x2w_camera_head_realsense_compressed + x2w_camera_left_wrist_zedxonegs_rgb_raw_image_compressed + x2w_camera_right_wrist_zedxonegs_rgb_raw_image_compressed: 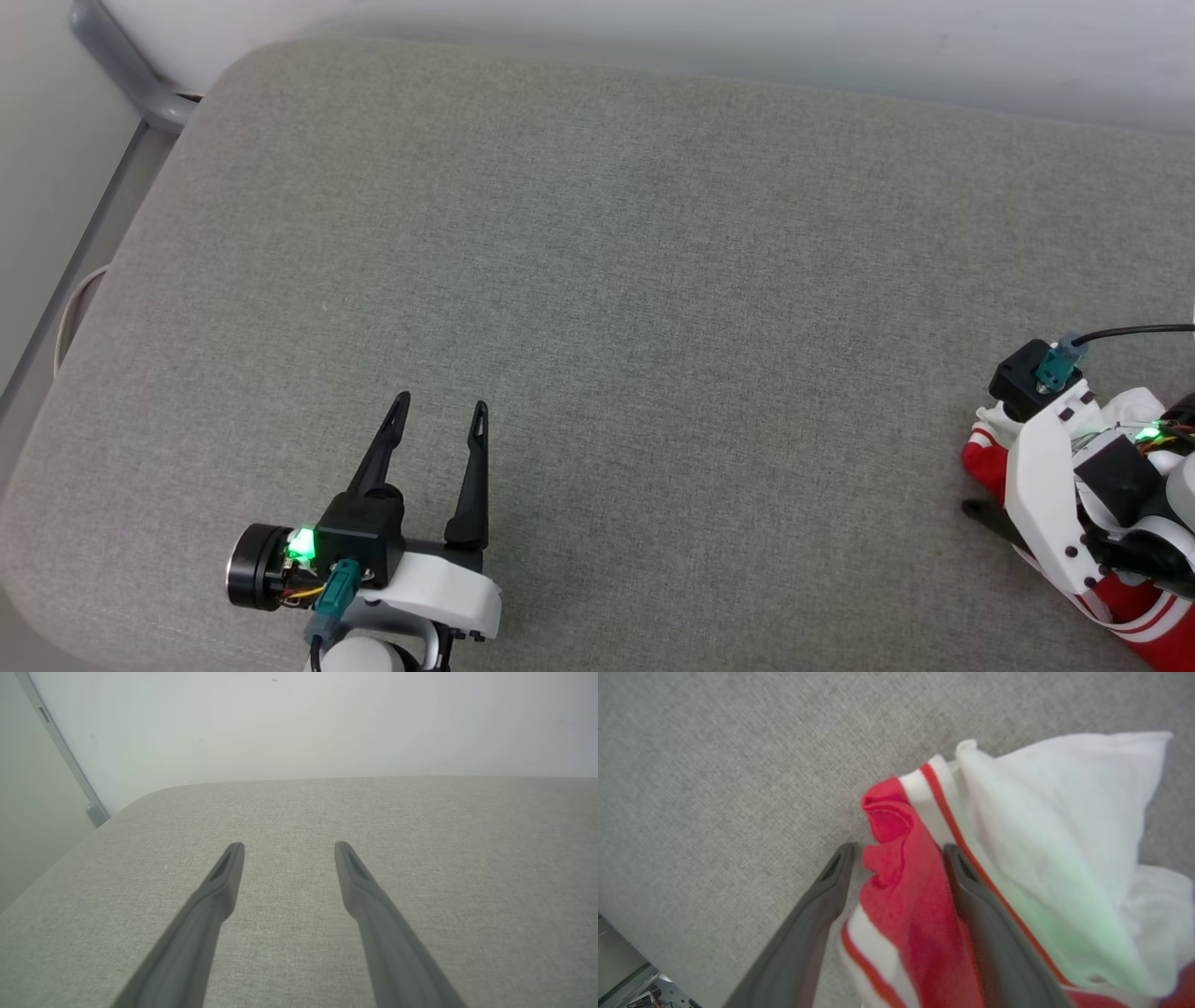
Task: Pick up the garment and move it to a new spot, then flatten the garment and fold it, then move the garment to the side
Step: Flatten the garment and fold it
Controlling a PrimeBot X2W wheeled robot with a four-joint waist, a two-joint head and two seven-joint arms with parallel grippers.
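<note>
No step is done yet: the garment (901, 905) lies crumpled at the near right edge of the counter (597, 233), a red fold between the fingers of the spread right tool (899, 847); the left tool (442, 401) hovers spread and empty over the counter.

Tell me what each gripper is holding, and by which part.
Nothing is held. The right gripper stands open astride a red fold of the red-and-white sports jersey; the left gripper is open.

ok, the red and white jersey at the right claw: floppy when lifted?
Likely floppy: the jersey lies crumpled in soft folds. Probably light, the cloth looks thin. The open right claw straddles one red fold, so lifting would probably let the rest dangle.
</note>
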